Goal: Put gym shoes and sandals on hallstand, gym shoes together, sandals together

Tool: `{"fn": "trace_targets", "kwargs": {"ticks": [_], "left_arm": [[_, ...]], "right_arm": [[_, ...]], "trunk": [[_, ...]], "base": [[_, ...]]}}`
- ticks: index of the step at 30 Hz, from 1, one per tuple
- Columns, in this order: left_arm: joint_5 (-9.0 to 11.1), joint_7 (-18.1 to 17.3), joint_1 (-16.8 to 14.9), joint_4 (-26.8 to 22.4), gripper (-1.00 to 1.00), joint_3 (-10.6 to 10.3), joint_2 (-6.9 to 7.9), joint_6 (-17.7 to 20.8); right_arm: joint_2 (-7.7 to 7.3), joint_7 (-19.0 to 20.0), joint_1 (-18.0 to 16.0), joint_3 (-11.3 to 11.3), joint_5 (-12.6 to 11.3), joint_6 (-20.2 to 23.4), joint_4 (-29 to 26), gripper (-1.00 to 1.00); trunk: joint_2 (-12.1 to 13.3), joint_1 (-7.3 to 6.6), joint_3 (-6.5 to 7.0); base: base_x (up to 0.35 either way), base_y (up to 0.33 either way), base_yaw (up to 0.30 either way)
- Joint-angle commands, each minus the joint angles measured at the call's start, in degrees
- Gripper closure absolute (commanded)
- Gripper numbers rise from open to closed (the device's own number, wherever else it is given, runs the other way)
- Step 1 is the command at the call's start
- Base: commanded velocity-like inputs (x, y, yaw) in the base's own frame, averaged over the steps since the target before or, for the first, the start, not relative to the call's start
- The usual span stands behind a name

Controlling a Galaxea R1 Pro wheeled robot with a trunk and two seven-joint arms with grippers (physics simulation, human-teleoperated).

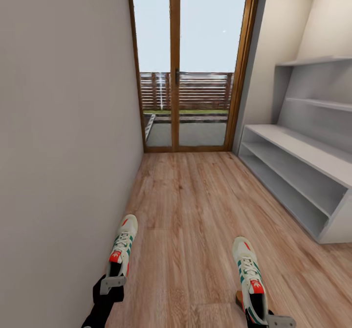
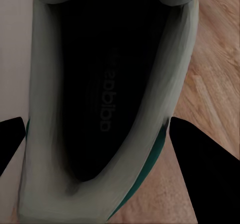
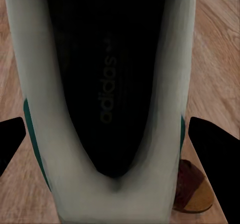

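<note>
While each gym shoe is held at the heel, toes pointing down the corridor, the left gym shoe (image 1: 122, 246) sits in the left gripper (image 1: 113, 283) beside the wall (image 1: 63, 147), and the right gym shoe (image 1: 249, 278) in the right gripper (image 1: 274, 321), both above the corridor floor (image 1: 195, 210). A brown sandal (image 3: 192, 189) lies under the right one. The hallstand (image 1: 303, 171) stands to the right, near the glass door (image 1: 193, 64).

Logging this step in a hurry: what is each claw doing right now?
Left claw: shut on the left sneaker, gripped at the heel.
Right claw: shut on the right sneaker, gripped at the heel.
</note>
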Motion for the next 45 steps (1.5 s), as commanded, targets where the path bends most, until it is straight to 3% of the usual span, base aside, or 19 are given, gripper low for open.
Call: {"fn": "trace_targets", "kwargs": {"ticks": [1, 19, 45], "left_arm": [[0.16, 0.0, -0.04, 0.03, 1.0, 0.08, -0.03, -0.17], [0.16, 0.0, -0.03, 0.05, 1.0, 0.08, -0.11, -0.17], [0.16, 0.0, -0.01, 0.08, 1.0, 0.07, -0.04, -0.17]], "right_arm": [[0.0, -0.18, -0.03, -0.02, 0.09, -0.16, 0.02, 1.0], [0.0, -0.18, -0.03, -0.02, 0.09, -0.16, 0.02, 1.0], [0.0, -0.18, -0.03, -0.02, 0.09, -0.16, 0.02, 1.0]], "trunk": [[-0.02, 0.02, -0.05], [-0.02, 0.02, -0.05], [-0.02, 0.02, -0.05]], "base": [[0.337, 0.13, 0.0], [0.336, 0.099, 0.0], [0.337, 0.005, 0.0]]}}
